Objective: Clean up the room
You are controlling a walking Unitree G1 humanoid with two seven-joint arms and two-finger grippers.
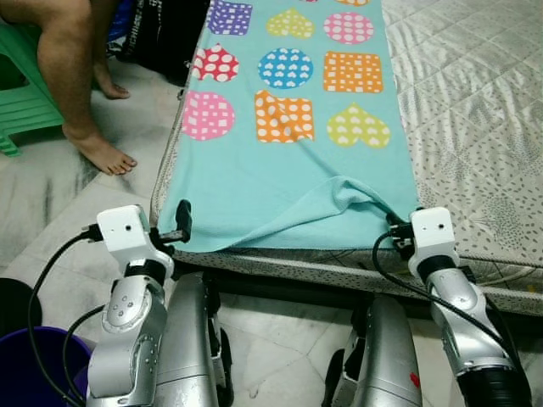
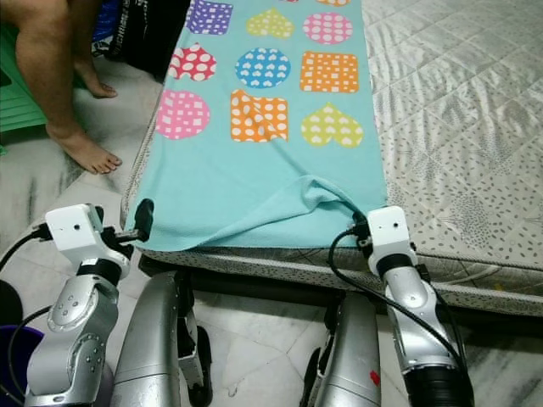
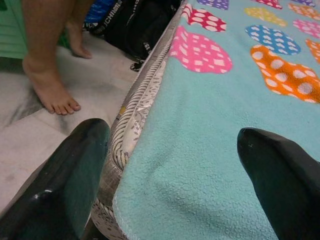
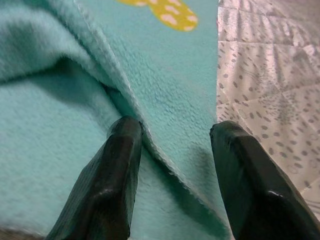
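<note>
blanket (image 1: 288, 170): 1 | left pincer (image 3: 170, 165), right pincer (image 4: 175, 165): 2, both spread

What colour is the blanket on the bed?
The blanket is light blue-green, with bright spotted hearts, circles and squares. The left eye view shows it best.

Pale grey-veined marble floor (image 1: 59, 212), low mattress in white quilted dotted cover (image 1: 475, 127) ahead of and beyond the right gripper (image 4: 172, 145), green plastic stool (image 1: 21, 93) and black fabric bag (image 1: 165, 34) far ahead-left of the left gripper (image 3: 170, 165), even daylight
</note>
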